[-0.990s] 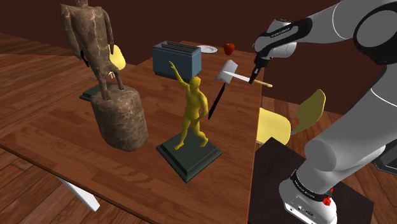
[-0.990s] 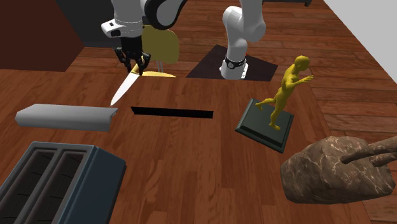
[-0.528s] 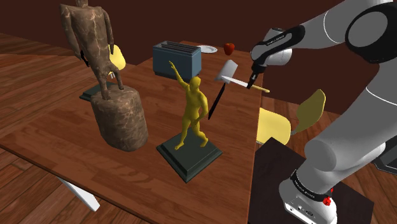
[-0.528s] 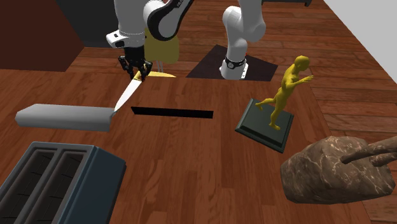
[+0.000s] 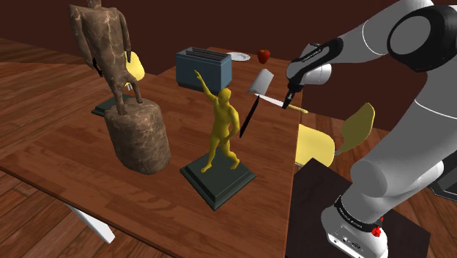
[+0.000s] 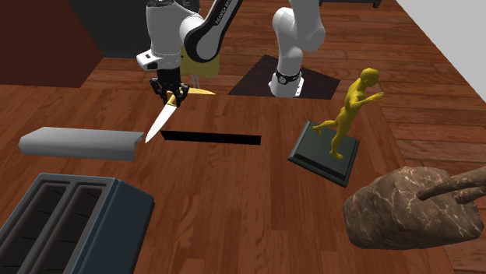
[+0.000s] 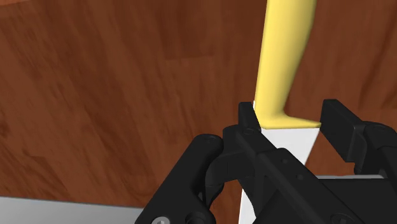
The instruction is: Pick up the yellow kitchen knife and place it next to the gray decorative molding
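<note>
Since the earlier frames the black two-finger tool (image 6: 171, 95) has sunk toward the dark wooden worktop (image 6: 234, 194). It has brought the yellow-handled, white-bladed kitchen knife (image 6: 159, 122) closer to the long grey molding bar (image 6: 78, 144), and the slanted blade's tip now hangs just beside the bar's end. The wrist view adds the grip: the fingers (image 7: 340, 124) clamp the blade where the yellow handle begins.

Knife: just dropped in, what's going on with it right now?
The black gripper is shut on the yellow-handled knife where handle meets blade, holding it tilted over the wooden table. Its white blade tip points down close to the end of the grey molding. The knife is not yet released.
</note>
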